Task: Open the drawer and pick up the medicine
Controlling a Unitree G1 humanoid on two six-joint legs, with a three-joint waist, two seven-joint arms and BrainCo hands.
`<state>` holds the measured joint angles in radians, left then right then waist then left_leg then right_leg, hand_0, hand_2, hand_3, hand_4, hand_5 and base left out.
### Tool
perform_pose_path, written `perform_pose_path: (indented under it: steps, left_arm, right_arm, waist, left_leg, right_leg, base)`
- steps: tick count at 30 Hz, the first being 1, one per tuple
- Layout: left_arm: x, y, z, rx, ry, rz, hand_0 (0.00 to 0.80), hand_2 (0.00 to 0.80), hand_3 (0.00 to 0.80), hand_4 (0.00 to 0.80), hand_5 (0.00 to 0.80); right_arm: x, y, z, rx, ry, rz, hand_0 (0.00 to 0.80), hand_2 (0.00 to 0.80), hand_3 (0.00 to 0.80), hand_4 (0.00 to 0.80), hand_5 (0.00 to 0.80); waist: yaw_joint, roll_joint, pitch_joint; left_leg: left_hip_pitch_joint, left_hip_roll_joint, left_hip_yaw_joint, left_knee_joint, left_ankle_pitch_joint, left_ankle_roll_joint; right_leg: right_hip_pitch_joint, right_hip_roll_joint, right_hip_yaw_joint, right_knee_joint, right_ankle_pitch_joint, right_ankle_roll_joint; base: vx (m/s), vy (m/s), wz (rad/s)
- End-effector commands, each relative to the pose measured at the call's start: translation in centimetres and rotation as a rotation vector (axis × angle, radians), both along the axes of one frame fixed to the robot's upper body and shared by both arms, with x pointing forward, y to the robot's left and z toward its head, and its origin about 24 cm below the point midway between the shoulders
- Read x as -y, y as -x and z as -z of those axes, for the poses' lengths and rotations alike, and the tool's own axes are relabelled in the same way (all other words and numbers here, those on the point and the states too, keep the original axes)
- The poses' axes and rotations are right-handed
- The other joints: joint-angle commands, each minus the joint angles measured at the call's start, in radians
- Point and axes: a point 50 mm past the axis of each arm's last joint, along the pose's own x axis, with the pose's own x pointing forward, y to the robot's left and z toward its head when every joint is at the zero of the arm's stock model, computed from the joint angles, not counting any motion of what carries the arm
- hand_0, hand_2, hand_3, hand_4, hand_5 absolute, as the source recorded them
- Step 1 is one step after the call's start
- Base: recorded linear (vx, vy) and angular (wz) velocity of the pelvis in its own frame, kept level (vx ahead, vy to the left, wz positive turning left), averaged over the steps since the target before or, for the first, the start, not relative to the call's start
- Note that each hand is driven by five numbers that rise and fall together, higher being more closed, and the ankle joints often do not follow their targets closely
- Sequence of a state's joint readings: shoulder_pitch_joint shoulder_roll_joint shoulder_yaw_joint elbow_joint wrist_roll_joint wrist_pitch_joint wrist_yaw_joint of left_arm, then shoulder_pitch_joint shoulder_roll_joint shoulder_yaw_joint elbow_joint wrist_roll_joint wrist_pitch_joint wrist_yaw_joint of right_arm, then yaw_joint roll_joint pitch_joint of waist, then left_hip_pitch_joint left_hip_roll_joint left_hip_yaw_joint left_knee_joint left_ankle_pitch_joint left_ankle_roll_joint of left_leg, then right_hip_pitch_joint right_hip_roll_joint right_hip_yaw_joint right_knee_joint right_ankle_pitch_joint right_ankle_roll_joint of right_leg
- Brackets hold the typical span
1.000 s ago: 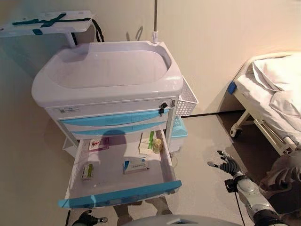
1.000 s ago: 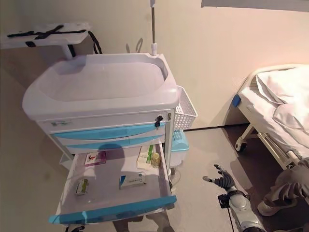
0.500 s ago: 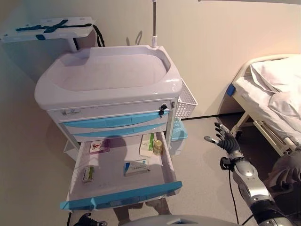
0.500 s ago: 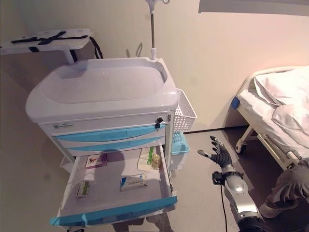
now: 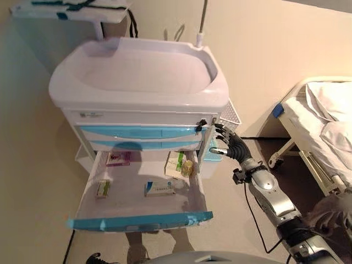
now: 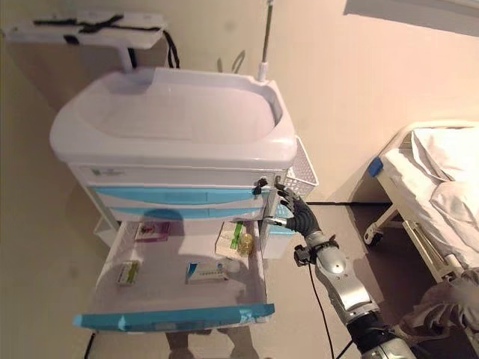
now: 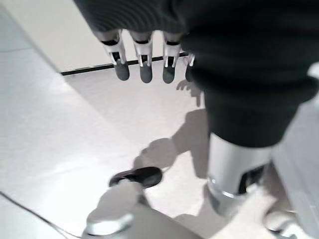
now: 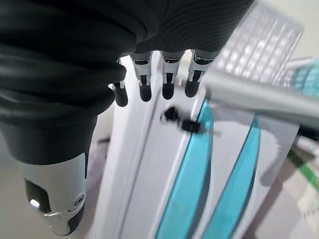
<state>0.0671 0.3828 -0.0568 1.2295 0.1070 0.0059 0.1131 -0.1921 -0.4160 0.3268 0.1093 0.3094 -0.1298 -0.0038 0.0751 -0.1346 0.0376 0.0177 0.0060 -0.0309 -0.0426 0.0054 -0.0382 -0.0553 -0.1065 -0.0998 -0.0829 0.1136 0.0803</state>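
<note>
Medicine: several packs lie in the open drawer (image 5: pixel 140 221). A white and blue box (image 5: pixel 160 188) sits near the middle, a small green and white pack (image 5: pixel 102 188) to the left, a pink pack (image 5: pixel 117 159) at the back left, a green and white box (image 5: pixel 175 163) at the back right with a small yellowish bottle (image 5: pixel 188 168) touching it. Print too small to make out.
Drawer: lowest one of the medical cart (image 5: pixel 137 77), pulled out, blue front edge toward the robot.
Right hand (image 5: pixel 231 147): held up beside the cart's right front corner, near the key lock (image 5: pixel 202 124), fingers spread, holding nothing, clear of the medicine.
Left hand (image 7: pixel 144 62): seen mostly from its wrist camera, fingers straight over bare floor, empty.
Hidden: the drawer's rear runs under the closed blue-fronted drawers (image 5: pixel 137 132).
Around: white wire basket (image 5: pixel 231 116) on the cart's right side, pole (image 5: pixel 202 22) at its back corner, hospital bed (image 5: pixel 322 129) cut off at right.
</note>
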Motion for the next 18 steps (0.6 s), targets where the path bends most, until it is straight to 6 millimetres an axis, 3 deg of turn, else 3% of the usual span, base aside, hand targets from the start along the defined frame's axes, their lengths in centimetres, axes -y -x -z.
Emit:
perform_pose_path:
  steps: [1,7,18]
  left_arm:
    - [-2.6,-3.4,-1.9,0.082,-0.118,0.020,0.000,0.000,0.000,0.000,0.000]
    - [-4.4,-5.6,-3.5,0.149,-0.187,0.001,0.000,0.000,0.000,0.000,0.000]
    - [-5.7,-6.3,-4.6,0.155,-0.246,0.026,0.000,0.000,0.000,0.000,0.000]
  right_arm:
    - [-2.0,-1.2,-4.9,0.202,-0.110,-0.077,0.000,0.000,0.000,0.000,0.000]
    - [-4.3,-1.0,-6.0,0.233,-0.145,-0.181,0.000,0.000,0.000,0.000,0.000]
    - [-7.3,0.0,-6.3,0.221,-0.158,-0.345,0.000,0.000,0.000,0.000,0.000]
  waist:
    - [0.017,-0.019,0.081]
    - [0.038,-0.054,0.168]
    - [0.062,-0.095,0.210]
  left_leg:
    - [-0.129,-0.061,-0.052,0.079,0.009,0.049]
    - [-0.211,-0.066,-0.068,0.148,0.007,0.044]
    - [-0.246,-0.060,-0.092,0.179,0.002,0.034]
  right_leg:
    - [-0.025,-0.008,-0.011,0.106,-0.052,0.064]
    - [-0.077,0.001,-0.018,0.131,-0.039,0.055]
    - [-0.092,0.013,-0.027,0.137,-0.042,0.048]
  base:
    - [-0.162,-0.048,0.09]
    - [-0.127,-0.053,0.04]
    - [-0.020,-0.026,0.06]
